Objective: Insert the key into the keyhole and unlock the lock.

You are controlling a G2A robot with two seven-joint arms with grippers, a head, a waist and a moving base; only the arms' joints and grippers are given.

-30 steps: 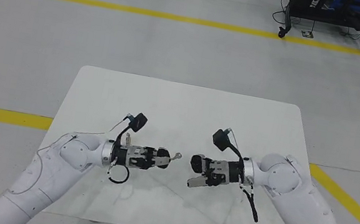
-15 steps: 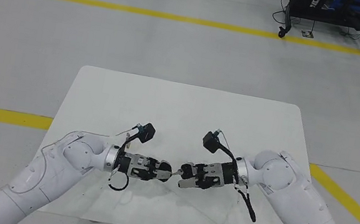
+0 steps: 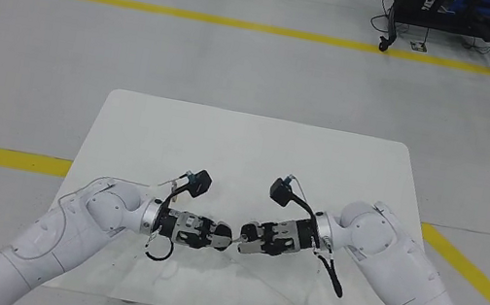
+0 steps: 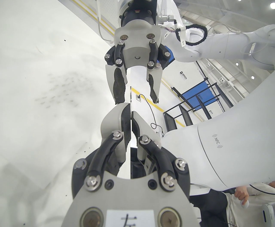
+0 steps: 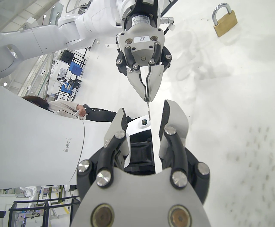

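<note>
The left gripper is clenched on the key. Its two fingers are pressed flat against the key's faces, with only the thin metal sheet between their dark ribbed pads. Part of the key sticks out past those fingertips, edge-on and in line with the fingers.

The right gripper faces the left one tip to tip, with its fingers half open and closing. The free end of the key reaches into the gap between them. It sits nearer one finger than the other and no contact with either pad can be seen. The tips of the right fingers come up just beside the tips of the left fingers, so the two pairs nearly meet around the key.

Both grippers hang above the white table, with the key lifted clear of its surface.

The padlock has a brass body and a silver shackle and lies flat on the table. It is well apart from both pairs of fingers, off to one side of the left gripper, and nothing touches it. The shackle appears seated in the body. From here the keyhole cannot be made out.
</note>
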